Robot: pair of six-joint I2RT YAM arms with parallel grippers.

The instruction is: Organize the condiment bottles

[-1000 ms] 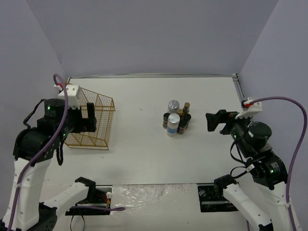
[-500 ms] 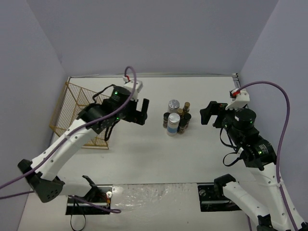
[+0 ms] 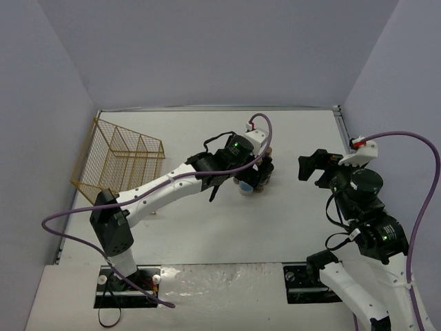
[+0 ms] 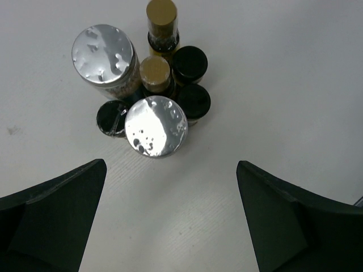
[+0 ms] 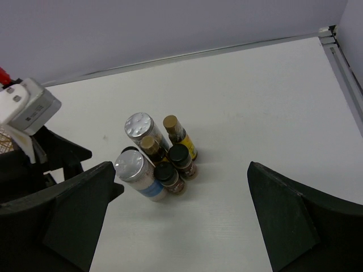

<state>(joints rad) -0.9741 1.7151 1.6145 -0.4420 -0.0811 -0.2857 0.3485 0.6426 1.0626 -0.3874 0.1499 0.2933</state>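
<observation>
The condiment bottles [image 4: 156,85] stand upright in one tight cluster on the white table. Two wider ones have silver caps [image 4: 156,126] [image 4: 104,49]. Two slim yellow-filled ones have gold caps [image 4: 161,11]. Small dark jars with black caps [image 4: 194,99] stand among them. My left gripper [image 3: 248,171] hovers over the cluster, open and empty, and hides part of it in the top view. In its wrist view the fingers [image 4: 51,215] straddle bare table just short of the nearer silver cap. My right gripper [image 3: 313,169] is open and empty, to the right of the cluster [image 5: 156,153].
A gold wire rack [image 3: 124,162] lies at the far left of the table [image 3: 207,227]. Grey walls close the back and both sides. A metal rail [image 5: 343,56] runs along the table's right edge. The left arm's white camera mount [image 5: 28,107] shows in the right wrist view.
My left arm has swung from beside the wire rack rightward to above the bottle cluster. My right gripper has shifted slightly and stays open. The bottles have not moved.
</observation>
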